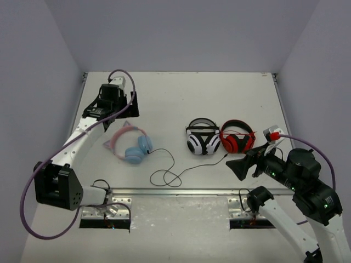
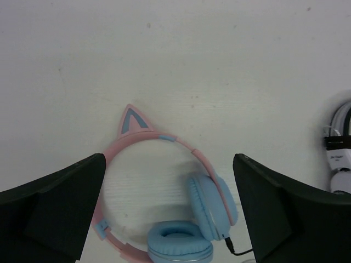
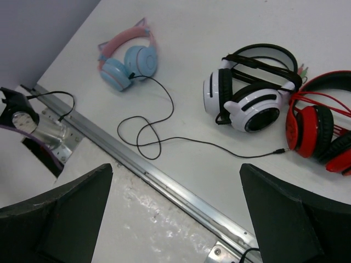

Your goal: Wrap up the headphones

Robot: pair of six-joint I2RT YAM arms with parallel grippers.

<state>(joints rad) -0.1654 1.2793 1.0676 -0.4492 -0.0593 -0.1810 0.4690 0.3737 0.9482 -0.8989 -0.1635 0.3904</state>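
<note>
Pink-and-blue cat-ear headphones [image 1: 131, 145] flat on white table [image 1: 219, 93] left of centre, black cable [image 1: 164, 175] looping right toward white-and-black headset [image 1: 202, 139] and red-and-black headset [image 1: 237, 138], left gripper [image 2: 169, 164] spread wide above the pink headband [image 2: 164, 138], right gripper [image 3: 175, 170] spread wide above metal edge rail [image 3: 98, 134], headset label [image 2: 337, 159] unreadable.
</note>
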